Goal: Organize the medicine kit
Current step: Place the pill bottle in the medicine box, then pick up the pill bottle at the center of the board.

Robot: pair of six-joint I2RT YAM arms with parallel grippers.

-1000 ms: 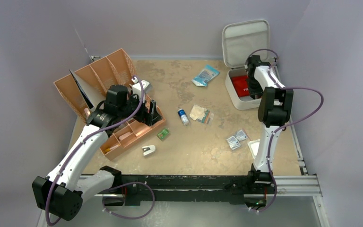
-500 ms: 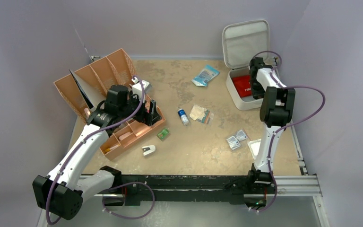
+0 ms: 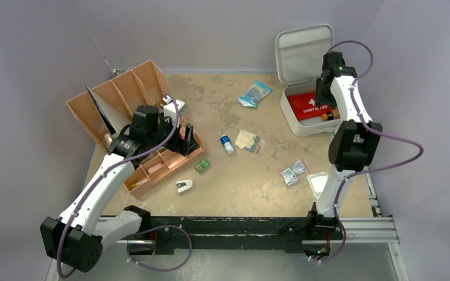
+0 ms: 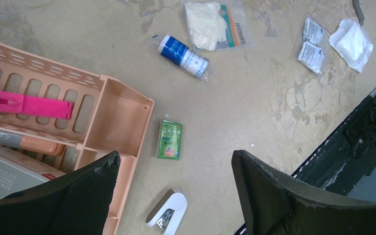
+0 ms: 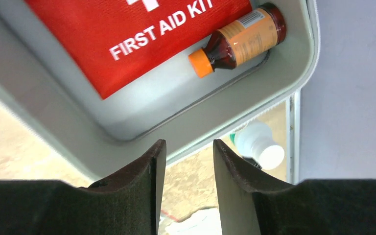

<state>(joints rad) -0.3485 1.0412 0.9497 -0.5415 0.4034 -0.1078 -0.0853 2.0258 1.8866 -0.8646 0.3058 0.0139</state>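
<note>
The kit (image 3: 293, 124) sits at the desk's (image 3: 240, 175) far right corner, lid (image 3: 303, 52) raised. Inside lie a red pouch (image 5: 127, 39) and, beside it, a brown bottle (image 5: 240, 36) with an orange cap. The right gripper (image 5: 185, 147) hovers over the kit's rim, fingers slightly parted, grasping nothing. The left gripper (image 4: 175, 156) hangs wide apart and empty above the tray's (image 4: 122, 117) end.

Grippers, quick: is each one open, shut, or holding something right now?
Left gripper: open wide, holding nothing.
Right gripper: partly open, empty, above the medicine kit.
</note>
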